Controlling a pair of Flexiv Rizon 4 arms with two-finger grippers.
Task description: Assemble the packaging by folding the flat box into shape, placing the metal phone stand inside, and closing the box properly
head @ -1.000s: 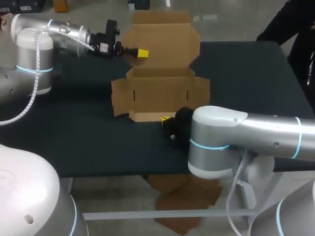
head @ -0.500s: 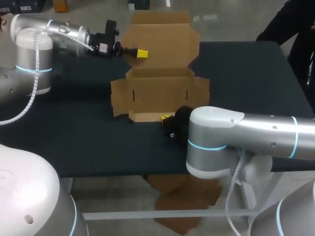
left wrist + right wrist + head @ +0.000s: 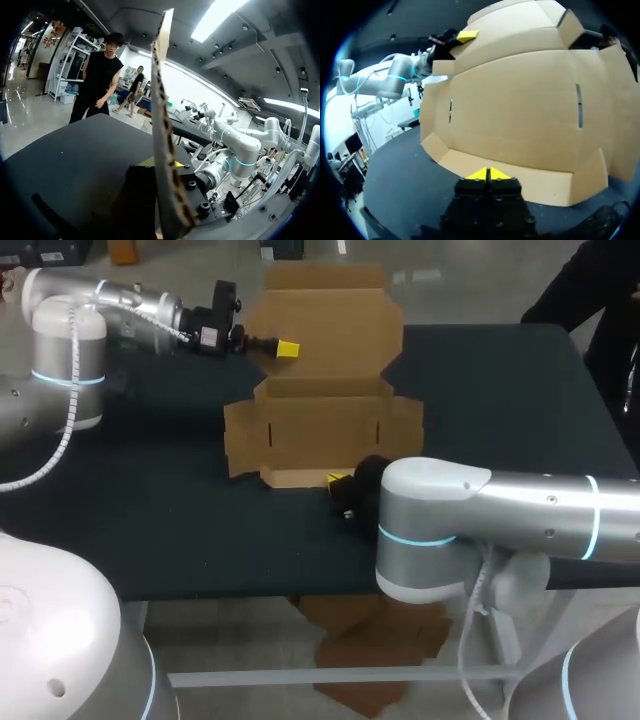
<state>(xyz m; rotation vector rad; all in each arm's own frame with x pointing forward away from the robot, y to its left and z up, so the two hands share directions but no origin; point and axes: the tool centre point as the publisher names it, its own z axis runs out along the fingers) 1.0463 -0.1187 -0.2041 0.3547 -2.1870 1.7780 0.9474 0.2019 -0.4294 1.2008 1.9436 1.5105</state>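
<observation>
Pinches the raised lid panel [image 3: 325, 330] of the box [image 3: 320, 425] in the left hand [image 3: 288, 348], card edge up between its fingers. Holds the right hand [image 3: 489, 174] clenched on nothing, tips together, low over the bench [image 3: 150, 500] and just short of the front flap [image 3: 530, 182] straight ahead. Shows no phone stand anywhere, so probably at the folding step. Risks shoving the whole box away across the bench if nudging that flap with closed tips rather than lifting it. Risks creasing or tearing the lid, or slipping it out of the left hand, if pulling while the base drags. Risks folding along the wrong score, given the side flaps [image 3: 242, 445] splayed out to either side beyond the right hand.
</observation>
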